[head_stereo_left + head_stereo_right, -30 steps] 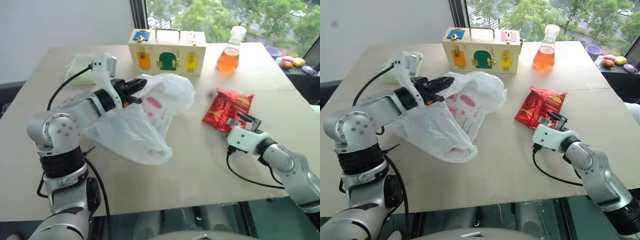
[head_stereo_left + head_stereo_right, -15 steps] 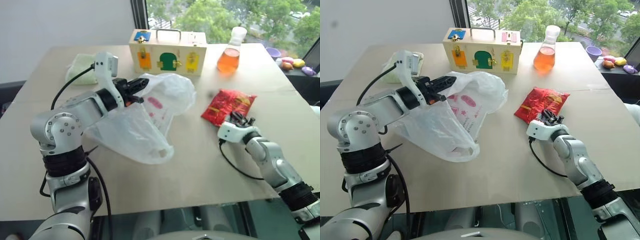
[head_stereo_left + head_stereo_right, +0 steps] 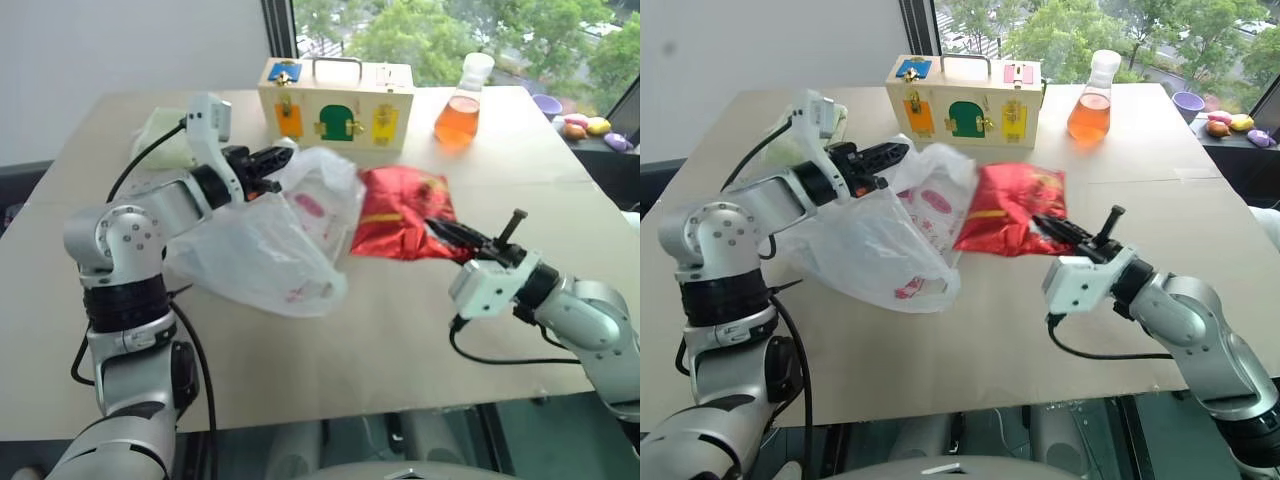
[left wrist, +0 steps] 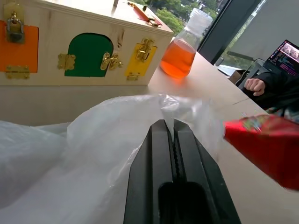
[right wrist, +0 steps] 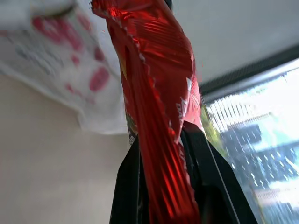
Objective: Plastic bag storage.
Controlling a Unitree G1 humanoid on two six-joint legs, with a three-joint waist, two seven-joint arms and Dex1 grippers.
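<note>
On the pale wooden surface (image 3: 330,380) in front of you, the large crinkly translucent whitish plastic bag (image 3: 270,245) with pink-red printed marks lies left of centre, its upper rim lifted off the top. Your left end effector (image 3: 272,157) has its two black fingers (image 4: 174,154) pressed together on that raised rim, so the bag hangs from it and slumps onto the wood below. Your right end effector (image 3: 1058,227) is clamped on the lower corner of a shiny red snack packet (image 3: 398,210), which it holds up off the wood, just beside the bag's right edge. Behind them stand a light wooden box with coloured latch doors (image 3: 335,102) and a glass flask of orange liquid (image 3: 458,105). A pale green folded cloth (image 3: 162,137) lies at the far left.
</note>
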